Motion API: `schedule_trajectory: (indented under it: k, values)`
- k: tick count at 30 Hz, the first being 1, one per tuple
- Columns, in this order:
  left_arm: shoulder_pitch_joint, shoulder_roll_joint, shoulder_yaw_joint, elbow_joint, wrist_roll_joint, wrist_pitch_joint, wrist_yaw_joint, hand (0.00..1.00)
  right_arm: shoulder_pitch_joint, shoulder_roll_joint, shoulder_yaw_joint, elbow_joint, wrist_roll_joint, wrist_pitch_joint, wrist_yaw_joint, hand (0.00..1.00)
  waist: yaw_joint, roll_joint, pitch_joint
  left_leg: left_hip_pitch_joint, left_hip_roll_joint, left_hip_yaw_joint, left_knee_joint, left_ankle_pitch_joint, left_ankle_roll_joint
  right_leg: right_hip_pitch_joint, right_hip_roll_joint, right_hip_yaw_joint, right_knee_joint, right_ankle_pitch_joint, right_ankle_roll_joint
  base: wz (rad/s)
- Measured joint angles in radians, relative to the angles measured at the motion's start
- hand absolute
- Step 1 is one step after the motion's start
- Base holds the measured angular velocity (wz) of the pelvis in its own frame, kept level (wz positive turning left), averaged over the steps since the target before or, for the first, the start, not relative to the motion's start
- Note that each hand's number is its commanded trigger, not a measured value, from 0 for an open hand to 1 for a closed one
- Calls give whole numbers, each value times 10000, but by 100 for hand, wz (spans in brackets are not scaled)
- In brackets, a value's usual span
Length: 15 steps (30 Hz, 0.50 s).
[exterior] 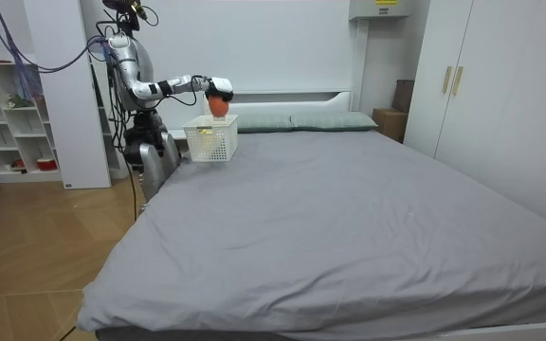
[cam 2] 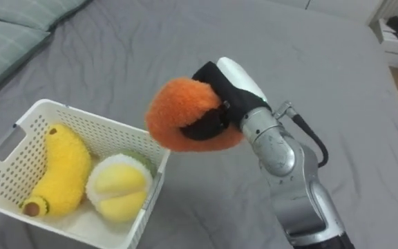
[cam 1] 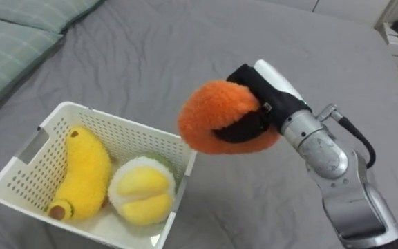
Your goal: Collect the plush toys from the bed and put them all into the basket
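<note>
Our right hand [cam 1: 251,126] curls around an orange plush toy [cam 1: 209,111] above the grey bed [cam 1: 185,48], beside a white basket [cam 1: 112,128] holding a plush banana [cam 1: 85,173] and a round yellow toy [cam 1: 142,192].

A grey bed [exterior: 349,218] lay under the right hand [cam 1: 251,77]; white wardrobes [exterior: 482,85] stood far across from it, wooden floor [exterior: 36,246] behind.

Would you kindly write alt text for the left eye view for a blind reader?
The robot's right hand holds an orange plush toy above the grey bed, beside a white basket. The basket holds a yellow plush banana and a round yellow plush fruit.
</note>
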Motion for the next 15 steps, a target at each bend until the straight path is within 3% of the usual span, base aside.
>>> schedule_trajectory:
  k: [1,4,10,13,15]
  values:
    - [1,9,-1,-33,28,0,-3,0,-33,16,180,0,3,7,129,100,154,-19,19,-20,-5,-60,5,1,0,-2,1,0,1,0,0,6]
    - [-45,17,6,-33,440,5,-2,0,-40,105,677,-1,-41,102,408,100,464,-122,-24,-79,-12,-143,9,1,0,-1,-6,-4,3,1,0,8]
    - [-162,20,13,-44,605,95,-3,0,-194,433,1037,2,106,221,729,100,790,-174,-26,-175,-37,-324,43,8,-3,1,-12,-102,-12,0,1,8]
    - [-173,20,14,-44,599,100,-4,0,-265,456,1059,47,382,217,766,86,850,-174,-17,-196,-55,-400,33,20,0,12,-33,-245,-10,0,2,7]
    - [-217,26,5,-47,594,100,-15,0,-296,468,1058,246,474,216,764,58,987,-181,10,-219,-68,-478,33,22,0,30,-47,-282,-8,-1,4,10]
